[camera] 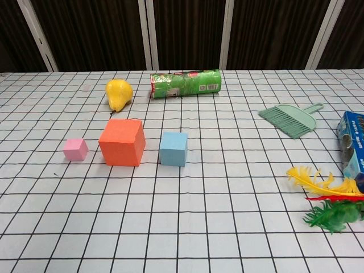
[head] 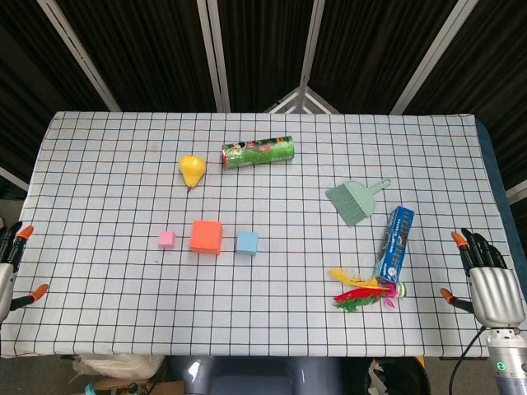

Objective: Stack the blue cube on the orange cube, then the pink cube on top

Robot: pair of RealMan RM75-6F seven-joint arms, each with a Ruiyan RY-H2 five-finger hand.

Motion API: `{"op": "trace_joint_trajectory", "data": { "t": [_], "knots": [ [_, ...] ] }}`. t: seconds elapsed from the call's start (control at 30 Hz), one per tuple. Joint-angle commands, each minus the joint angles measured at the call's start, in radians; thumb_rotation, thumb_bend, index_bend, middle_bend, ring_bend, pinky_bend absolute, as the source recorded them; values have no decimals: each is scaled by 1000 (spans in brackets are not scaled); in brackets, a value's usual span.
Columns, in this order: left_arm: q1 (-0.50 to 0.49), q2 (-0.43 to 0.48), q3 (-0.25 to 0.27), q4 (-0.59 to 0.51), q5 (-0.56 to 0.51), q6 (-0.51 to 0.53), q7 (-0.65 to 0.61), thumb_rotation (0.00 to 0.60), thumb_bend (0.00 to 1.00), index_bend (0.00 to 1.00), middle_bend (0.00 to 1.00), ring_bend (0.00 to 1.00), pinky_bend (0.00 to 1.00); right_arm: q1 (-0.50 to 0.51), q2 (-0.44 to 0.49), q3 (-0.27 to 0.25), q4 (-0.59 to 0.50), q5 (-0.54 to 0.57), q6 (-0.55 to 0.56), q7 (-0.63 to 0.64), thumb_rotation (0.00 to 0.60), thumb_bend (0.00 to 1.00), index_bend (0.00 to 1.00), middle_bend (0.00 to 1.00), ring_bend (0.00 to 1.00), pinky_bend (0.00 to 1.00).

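From the head view we see the gridded surface [head: 107,296] with the three cubes in a row near its middle left: the pink cube [head: 166,239] on the left, the orange cube [head: 206,236] in the centre, the blue cube [head: 247,242] on the right. They sit close together but apart, none stacked. Beyond them lie a yellow pear [head: 193,169] and a green can [head: 258,152] on its side. To the right, well apart from the cubes, we find a green hand brush [head: 354,201], a blue box [head: 395,243] and a bunch of coloured feathers [head: 365,291] touching the box's near end. Our left hand [head: 11,263] shows only partly at the left edge, and we cannot tell how its fingers lie. Our right hand [head: 491,280] rests at the right edge with its fingers apart, holding nothing. Nothing lies between the cubes.

In the chest view neither hand appears. The orange cube [camera: 121,142] stands larger than the pink cube [camera: 75,149] on its left and the blue cube [camera: 173,148] on its right. The pear [camera: 118,94] sits just beyond the orange cube, the can [camera: 185,83] further right. The brush [camera: 290,119], box [camera: 351,142] and feathers [camera: 327,199] keep to the right side.
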Motion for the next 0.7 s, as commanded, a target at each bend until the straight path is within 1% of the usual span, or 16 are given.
{"op": "trace_joint_trajectory", "data": {
  "t": [0.03, 0.7],
  "knots": [
    [2, 1, 2, -1, 2, 3, -2, 600, 174, 67, 15, 0, 43, 2, 0, -1, -1, -1, -2, -1, 600, 190, 82, 73, 70, 163],
    [8, -1, 11, -22, 19, 12, 27, 600, 175, 67, 16, 0, 43, -10, 18, -13, -16, -16, 14, 9, 600, 190, 82, 73, 70, 163]
  ]
}}
